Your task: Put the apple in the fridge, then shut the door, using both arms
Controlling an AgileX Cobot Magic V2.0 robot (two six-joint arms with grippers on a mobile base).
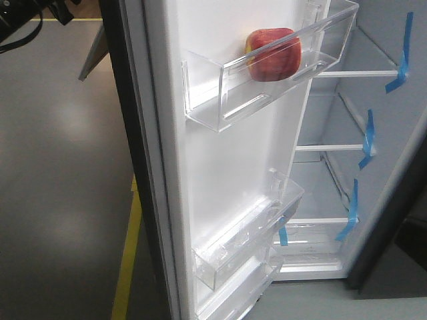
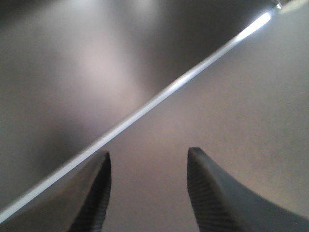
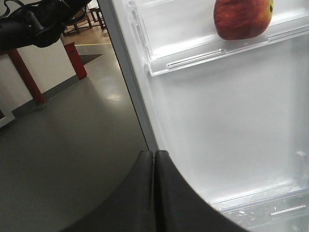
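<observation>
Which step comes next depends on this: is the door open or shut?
Open. The door shows its white lining to the front camera, the fridge interior is exposed beyond it, and the apple sits in its upper bin.

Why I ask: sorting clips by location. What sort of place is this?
Likely a lab or workshop rather than a home kitchen: bare grey floor with a yellow line, and blue tape on the fridge shelves.
</observation>
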